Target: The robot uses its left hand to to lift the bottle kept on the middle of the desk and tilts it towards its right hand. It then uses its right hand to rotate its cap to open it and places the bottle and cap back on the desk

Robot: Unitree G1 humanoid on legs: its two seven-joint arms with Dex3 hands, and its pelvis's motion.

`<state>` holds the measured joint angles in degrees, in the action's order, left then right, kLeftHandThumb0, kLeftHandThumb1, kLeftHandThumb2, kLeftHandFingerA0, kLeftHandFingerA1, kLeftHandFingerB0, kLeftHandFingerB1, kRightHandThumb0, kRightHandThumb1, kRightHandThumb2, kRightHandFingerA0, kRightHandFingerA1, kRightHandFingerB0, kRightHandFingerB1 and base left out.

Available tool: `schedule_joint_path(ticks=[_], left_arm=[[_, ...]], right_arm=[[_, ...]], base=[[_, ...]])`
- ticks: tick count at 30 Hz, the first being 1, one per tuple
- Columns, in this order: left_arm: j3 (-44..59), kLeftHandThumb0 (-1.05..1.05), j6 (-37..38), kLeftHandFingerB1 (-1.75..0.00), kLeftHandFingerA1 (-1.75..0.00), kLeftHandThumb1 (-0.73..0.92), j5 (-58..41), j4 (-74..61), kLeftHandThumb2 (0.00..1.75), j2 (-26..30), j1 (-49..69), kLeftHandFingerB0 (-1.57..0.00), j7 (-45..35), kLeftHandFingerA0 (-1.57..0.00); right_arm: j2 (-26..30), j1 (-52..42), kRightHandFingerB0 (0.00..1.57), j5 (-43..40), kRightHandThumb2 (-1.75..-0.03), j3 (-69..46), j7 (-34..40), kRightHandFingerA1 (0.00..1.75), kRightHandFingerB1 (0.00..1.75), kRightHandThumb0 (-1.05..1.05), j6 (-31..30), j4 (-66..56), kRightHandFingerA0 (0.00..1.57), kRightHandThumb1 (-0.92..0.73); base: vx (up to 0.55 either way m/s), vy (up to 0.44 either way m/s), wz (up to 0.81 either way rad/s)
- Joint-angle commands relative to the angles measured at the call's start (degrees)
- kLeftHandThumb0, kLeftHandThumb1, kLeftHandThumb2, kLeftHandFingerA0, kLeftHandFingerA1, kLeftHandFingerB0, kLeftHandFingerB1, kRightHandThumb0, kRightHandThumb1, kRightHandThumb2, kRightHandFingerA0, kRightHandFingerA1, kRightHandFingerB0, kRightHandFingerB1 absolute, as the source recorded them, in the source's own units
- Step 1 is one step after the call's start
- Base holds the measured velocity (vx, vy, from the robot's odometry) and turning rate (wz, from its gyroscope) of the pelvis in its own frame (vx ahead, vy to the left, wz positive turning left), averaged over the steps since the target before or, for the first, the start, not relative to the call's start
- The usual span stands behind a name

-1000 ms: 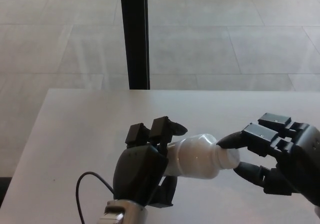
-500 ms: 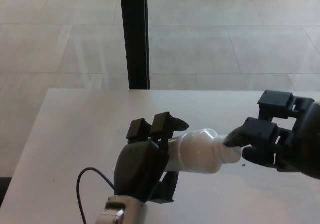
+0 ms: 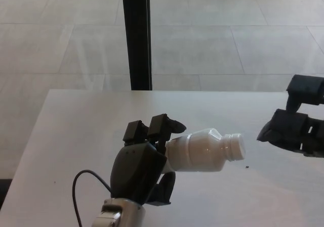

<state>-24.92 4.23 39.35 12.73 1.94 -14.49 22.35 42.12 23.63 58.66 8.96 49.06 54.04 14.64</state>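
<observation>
Head view: the left robot hand (image 3: 142,174) is closed around the base of the white bottle (image 3: 202,149), held tilted above the desk (image 3: 76,131). Its neck looks uncapped. The right robot hand (image 3: 296,131) is apart, its grip unclear. The bottle seems light, smooth, slippery; hold the body.

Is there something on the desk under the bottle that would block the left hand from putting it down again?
Nothing visible does. The left hand holds the white bottle tilted above the desk, and the surface below it is bare apart from a tiny dark speck near the bottle's neck. The right hand is off to the side.
</observation>
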Motion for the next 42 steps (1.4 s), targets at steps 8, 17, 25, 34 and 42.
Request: schedule_joint_path(ticks=[8, 17, 25, 34, 42], left_arm=[[0.1, 0.18, 0.6, -1.48, -1.75, 0.52, 1.6, 0.2, 1.26, 1.0, 0.9, -0.82, 1.9, -0.88], [-0.1, 0.21, 1.1, -1.48, -1.75, 0.53, 1.0, 0.3, 1.27, 0.6, 0.8, -0.83, 1.5, -0.89], [0.0, 0.20, 1.8, -1.50, -1.75, 0.51, -0.3, -0.1, 1.29, 0.3, 1.7, -0.81, 1.1, -0.88], [0.0, 0.21, 1.3, -1.46, -1.75, 0.53, 0.4, -0.2, 1.27, 0.6, 1.5, -0.81, 1.3, -0.88], [0.1, 0.22, 1.6, -1.48, -1.75, 0.53, 0.2, 0.1, 1.26, 0.5, 1.9, -0.82, 1.9, -0.89]], right_arm=[[-3.1, -12.0, 0.83, -15.0, -0.69, -3.5, -12.5, 1.67, 0.90, -0.20, -6.7, -0.8, 0.79, -0.70], [-11.6, -20.3, 0.60, -29.6, -0.60, -1.8, -31.5, 1.59, 0.45, -0.45, -26.1, -15.8, 0.81, -0.53], [-18.4, -21.5, 0.53, -27.8, -0.60, -1.5, -36.7, 1.57, 0.43, -0.49, -34.6, -21.0, 0.81, -0.52], [-22.2, -21.7, 0.24, -23.6, -0.57, -2.6, -44.0, 1.51, 0.35, -0.62, -43.0, -25.2, 0.84, -0.56], [-23.0, -21.7, 0.23, -22.2, -0.57, -3.4, -45.2, 1.59, 0.38, -0.64, -43.0, -24.4, 0.89, -0.56]], base=[[0.00, 0.000, 0.00], [0.00, 0.000, 0.00], [0.00, 0.000, 0.00], [0.00, 0.000, 0.00], [0.00, 0.000, 0.00]])
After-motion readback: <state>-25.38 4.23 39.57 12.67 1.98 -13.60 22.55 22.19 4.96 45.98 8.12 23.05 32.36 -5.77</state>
